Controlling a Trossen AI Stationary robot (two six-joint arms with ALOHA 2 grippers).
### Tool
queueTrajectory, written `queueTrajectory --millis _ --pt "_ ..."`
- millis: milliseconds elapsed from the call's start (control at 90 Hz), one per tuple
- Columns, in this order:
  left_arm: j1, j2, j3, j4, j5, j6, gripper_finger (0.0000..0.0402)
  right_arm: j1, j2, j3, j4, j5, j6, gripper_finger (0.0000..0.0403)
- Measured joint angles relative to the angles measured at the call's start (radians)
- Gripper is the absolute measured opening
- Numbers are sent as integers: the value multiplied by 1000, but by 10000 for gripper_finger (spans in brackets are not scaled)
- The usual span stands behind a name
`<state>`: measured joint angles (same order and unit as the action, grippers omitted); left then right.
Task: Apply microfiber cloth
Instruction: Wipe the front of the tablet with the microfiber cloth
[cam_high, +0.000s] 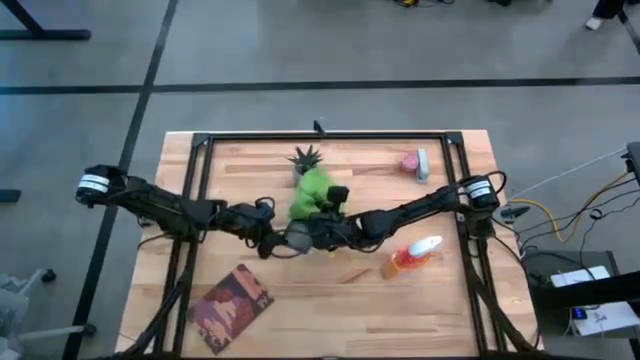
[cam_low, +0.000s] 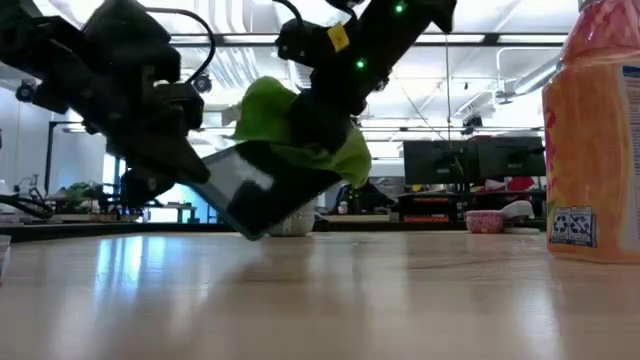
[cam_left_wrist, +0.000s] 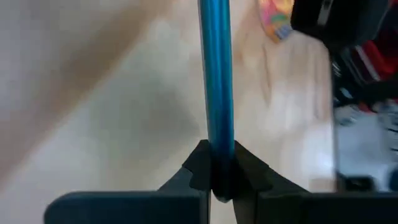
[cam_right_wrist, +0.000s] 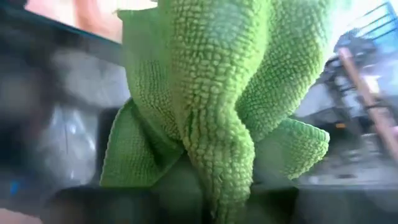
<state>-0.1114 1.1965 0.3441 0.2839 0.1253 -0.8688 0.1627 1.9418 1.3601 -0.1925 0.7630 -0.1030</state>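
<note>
The lime-green microfiber cloth (cam_high: 313, 190) (cam_low: 270, 110) (cam_right_wrist: 217, 93) is bunched on the upper face of a dark flat tablet (cam_low: 265, 190), which is tilted over the middle of the table. My right gripper (cam_high: 322, 222) (cam_low: 325, 120) reaches in from the right and is shut on the cloth. My left gripper (cam_high: 272, 240) (cam_left_wrist: 214, 177) comes in from the left and is shut on the tablet, whose thin blue-lit edge (cam_left_wrist: 216, 74) runs away from the fingers in the left wrist view. My left gripper pinches the tablet's thin edge (cam_left_wrist: 216, 146) between its two fingers (cam_left_wrist: 249, 177), one on each flat face. It comes from the table's left. The tablet sits tilted, with its low end (cam_low: 255, 230) just above the table top. My right gripper has a gathered fold of the cloth (cam_right_wrist: 219, 180) pinched between its fingers, several layers bunched together. It slants down from the table's right. The cloth spreads past the fingers and lies on the tablet's tilted face (cam_right_wrist: 68, 130).
A small spiky potted plant (cam_high: 305, 158) stands just beyond the cloth. An orange spray bottle (cam_high: 412, 256) (cam_low: 600, 130) lies at the near right, and a pink and white object (cam_high: 413, 162) at the far right. A patterned book (cam_high: 232, 305) lies at the near left.
</note>
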Motion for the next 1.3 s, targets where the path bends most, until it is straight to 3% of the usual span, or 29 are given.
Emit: queueTrajectory --millis 456,622,800,956,1133,1300 --pt "16 32 1 -66 55 -289 10 31 215 -17 389 -322 59 3" --pt "17 53 2 -52 75 -329 10 37 206 -16 336 -317 37 3" --pt "19 57 6 -45 54 -341 10 23 154 -24 -1 -137 81 3" --pt "18 56 5 -41 62 -339 10 19 142 -49 -134 -108 224 3" --pt "19 58 2 -41 62 -335 10 35 148 -70 20 -194 244 3" --pt "37 58 1 -12 1 -312 10 42 148 -69 222 -357 162 3"
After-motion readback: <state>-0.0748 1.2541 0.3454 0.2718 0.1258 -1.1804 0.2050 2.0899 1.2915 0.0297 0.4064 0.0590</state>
